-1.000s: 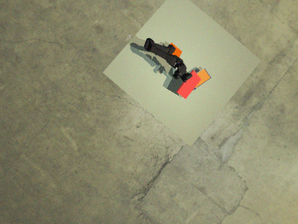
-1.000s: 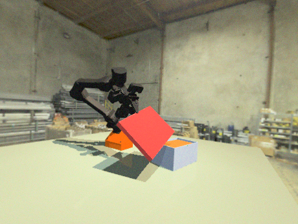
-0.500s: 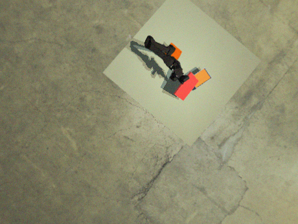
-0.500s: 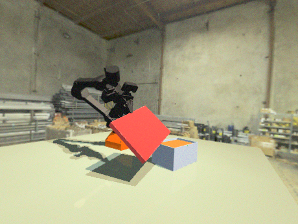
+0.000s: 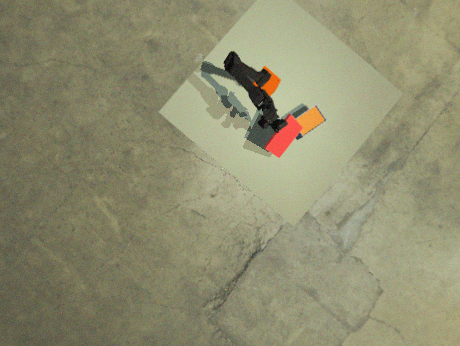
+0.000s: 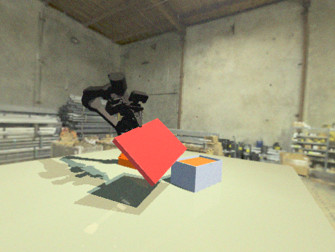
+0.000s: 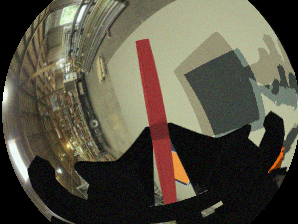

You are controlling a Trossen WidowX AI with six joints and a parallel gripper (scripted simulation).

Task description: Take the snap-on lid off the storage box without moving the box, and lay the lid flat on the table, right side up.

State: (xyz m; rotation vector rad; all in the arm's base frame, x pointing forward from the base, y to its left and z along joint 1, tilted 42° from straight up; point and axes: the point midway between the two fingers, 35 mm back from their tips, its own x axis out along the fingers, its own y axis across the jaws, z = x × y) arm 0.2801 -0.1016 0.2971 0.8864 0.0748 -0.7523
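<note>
The red lid (image 5: pixel 284 137) (image 6: pixel 151 151) (image 7: pixel 151 90) is off the box and held in the air, steeply tilted. Its broad flat face shows in the exterior view; the wrist view shows it nearly edge-on. My gripper (image 7: pixel 158 128) is shut on the lid's upper edge; the fingertips are partly hidden by the lid in the exterior view. The pale blue storage box (image 6: pixel 196 178) stands upright and open on the table (image 5: pixel 350 85) (image 6: pixel 255 218), to the right of the lid in the exterior view. An orange surface (image 5: pixel 311 120) (image 6: pixel 200 161) (image 7: pixel 180 171) shows inside it.
The orange arm base (image 5: pixel 272 81) (image 6: pixel 125 160) stands behind the lid in the exterior view. The lid's dark shadow (image 6: pixel 121 191) (image 7: pixel 225 92) falls on the table, left of the box in the exterior view. A gap separates shadow and lid. Table edges show in the top view.
</note>
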